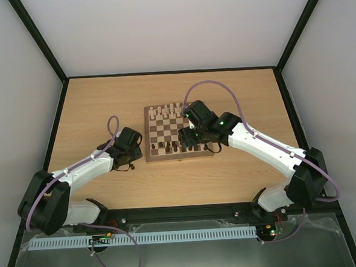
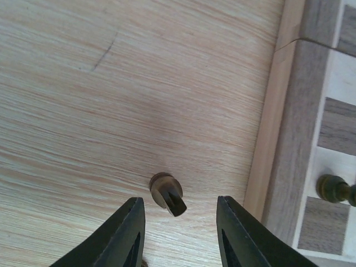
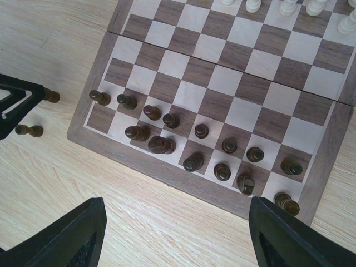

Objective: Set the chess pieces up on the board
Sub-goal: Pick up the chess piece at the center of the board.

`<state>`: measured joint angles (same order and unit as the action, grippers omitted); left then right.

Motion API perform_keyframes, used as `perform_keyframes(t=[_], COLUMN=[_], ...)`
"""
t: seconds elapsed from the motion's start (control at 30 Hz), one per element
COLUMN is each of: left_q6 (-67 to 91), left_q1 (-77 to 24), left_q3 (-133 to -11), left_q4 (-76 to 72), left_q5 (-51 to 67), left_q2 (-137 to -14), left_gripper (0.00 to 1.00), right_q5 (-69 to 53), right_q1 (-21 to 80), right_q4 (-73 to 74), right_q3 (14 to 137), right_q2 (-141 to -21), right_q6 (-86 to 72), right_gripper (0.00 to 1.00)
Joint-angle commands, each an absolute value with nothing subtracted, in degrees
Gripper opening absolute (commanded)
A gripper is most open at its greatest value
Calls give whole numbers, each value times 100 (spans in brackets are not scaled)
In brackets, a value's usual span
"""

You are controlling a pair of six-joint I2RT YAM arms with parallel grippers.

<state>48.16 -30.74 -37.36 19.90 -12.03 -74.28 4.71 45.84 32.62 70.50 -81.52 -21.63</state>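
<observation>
**While one dark piece [image 2: 167,193] waits off the board [image 2: 289,139], my left claw [image 2: 179,227] straddles it**

Since that piece sits on the bare table [image 2: 111,83], just left of the board's near left corner, that is where my left claw is. The jaws stand apart, one on either side of it, with wood showing in both gaps. They are open and nothing is gripped. The piece looks to be standing upright on its base, though I can't swear to it. If so, I reckon the pinch has to land across the body, or it will topple.

My left arm [image 1: 83,166] runs from the near left base out towards the board. The wrist is bent over so the claw points down at the table.

My right claw [image 3: 177,222] is spread wide and empty. It hangs over the board's near edge, and I'd say it is parked high there to keep clear of the standing men. My right arm [image 1: 263,143] angles in from the near right, elbow out, with its wrist above the board's right half.

On the board, the other dark pieces [image 3: 201,131] crowd the two near rows, with squares open among them. The pale pieces [image 3: 289,6] line the far side. A second loose dark piece [image 3: 29,130] lies on the table beside my left claw.
</observation>
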Motion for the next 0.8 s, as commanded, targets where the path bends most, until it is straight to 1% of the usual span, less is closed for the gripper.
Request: perform_keyframes(t=[0.0, 0.2, 0.47, 0.77], left_q6=[4887, 4818, 4731, 4676], left_q1=[-3099, -3091, -3085, -3084], left_q3=[-3663, -3779, -3926, -3989], left_q4=[1809, 1719, 1759, 1859], left_q5=[-1247, -1335, -1362, -1399], left_q2=[-7720, -7972, -8073, -8042], left_gripper=[37, 35, 27, 21], right_q5=[416, 427, 462, 459], right_q1=[4612, 4608, 4611, 4608], right_q4=[3287, 3292, 3306, 3288], right_q3=[6939, 6926, 6918, 6932], right_q2=[-8204, -8191, -8199, -8242], right_q6=[-2098, -2088, -2092, -2092], right_gripper=[71, 71, 71, 71])
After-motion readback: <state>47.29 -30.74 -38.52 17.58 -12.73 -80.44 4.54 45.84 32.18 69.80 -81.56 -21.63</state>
